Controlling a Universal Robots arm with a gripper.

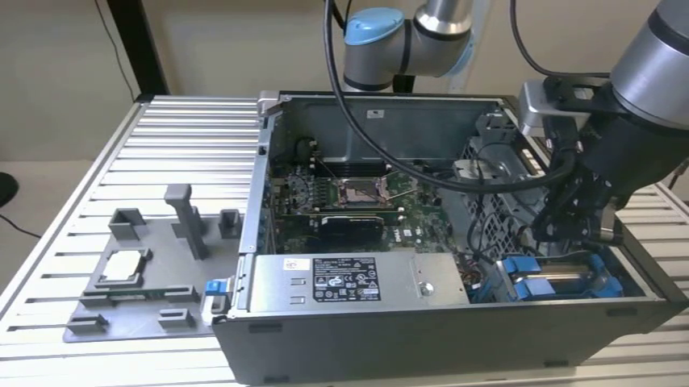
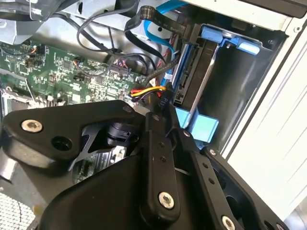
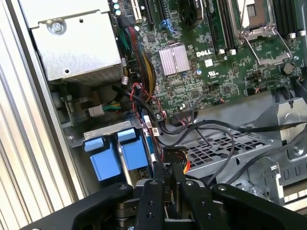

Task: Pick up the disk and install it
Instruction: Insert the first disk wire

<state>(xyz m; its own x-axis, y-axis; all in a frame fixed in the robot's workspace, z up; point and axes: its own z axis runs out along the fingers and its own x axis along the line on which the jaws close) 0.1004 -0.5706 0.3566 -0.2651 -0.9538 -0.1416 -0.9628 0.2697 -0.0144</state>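
The disk (image 1: pixel 535 289) stands on edge in the drive bay at the front corner of the open computer case (image 1: pixel 431 330), at the exterior view's right. Its blue bracket (image 2: pixel 230 40) frames the dark drive edge (image 2: pixel 194 81). In the first wrist view its blue tabs (image 3: pixel 120 155) sit side by side in the bay. My gripper (image 1: pixel 582 226) hangs inside the case just above and beside the disk, apart from it. Its black fingers (image 3: pixel 153 201) are shut, side by side, with nothing between them. The gripper's tips (image 2: pixel 168 125) sit close to a black connector (image 3: pixel 175 155) with red and yellow wires.
A silver power supply box (image 1: pixel 344 278) with a black label lies along the case front. The green motherboard (image 1: pixel 356 201) fills the case floor. Loose black cables (image 3: pixel 216 129) cross a perforated metal cage (image 3: pixel 216 151). A grey fixture (image 1: pixel 140 282) holding a small silver chip (image 1: pixel 124 264) lies on the slatted table.
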